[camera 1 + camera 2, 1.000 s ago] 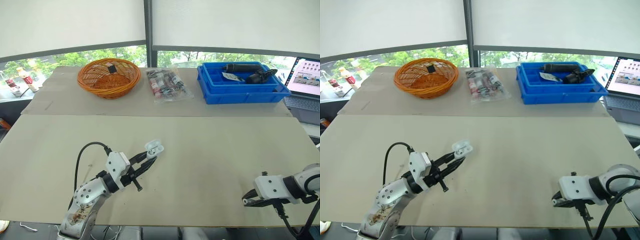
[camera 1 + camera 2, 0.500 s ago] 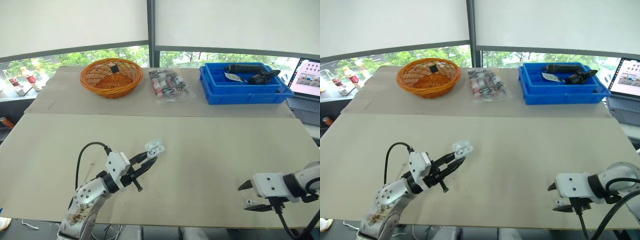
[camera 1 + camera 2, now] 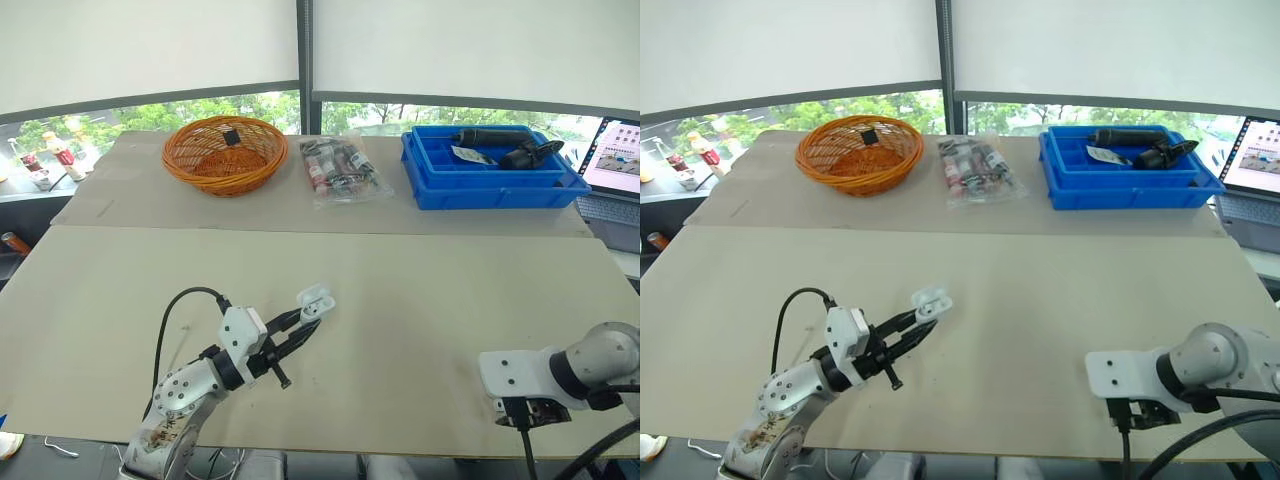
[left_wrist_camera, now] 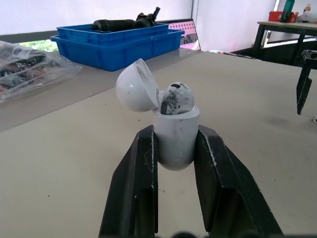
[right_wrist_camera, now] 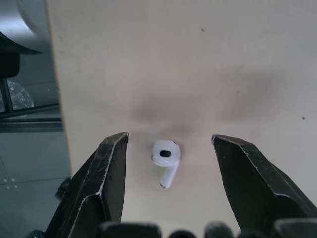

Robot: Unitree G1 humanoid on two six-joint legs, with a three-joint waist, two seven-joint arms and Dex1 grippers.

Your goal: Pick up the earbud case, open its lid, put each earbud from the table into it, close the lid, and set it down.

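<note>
Two earbuds are accounted for, one stowed and one loose.

1. White glossy earbud case [image 4: 176,141]. It is clamped upright between the two black fingers of the left gripper [image 3: 298,325] and appears to be held clear of the beige table top [image 3: 420,290]. Its domed hinged lid [image 4: 136,85] is swung open to one side. One white earbud [image 4: 177,98] is seated in the case's mouth, with its head showing above the rim.

2. Second white stemmed earbud [image 5: 166,159]. It is found lying on the table directly beneath the right gripper [image 5: 170,139], between that gripper's fingers. These are spread wide apart and are closed on nothing.

3. Step in hand. The pick-up of the second earbud is judged to be under way, the lifting of the case and the opening of the lid being done. A straight descent and a gentle, centred closing on the small smooth body are called for. It must then be carried across to the case, which is held well apart at the left gripper. Lid closing and setting down are left to do.

4. Blue plastic tray [image 3: 480,188], far ahead of the right gripper. A black handheld tool [image 3: 490,136] and a white tag [image 3: 465,153] are held in it.

5. Orange wicker basket [image 3: 222,168], far ahead of the left gripper. A small black object [image 3: 231,137] is seen inside, too small to be identified.

6. Clear plastic bag [image 3: 340,170] of packed goods, laid between basket and tray.
</note>
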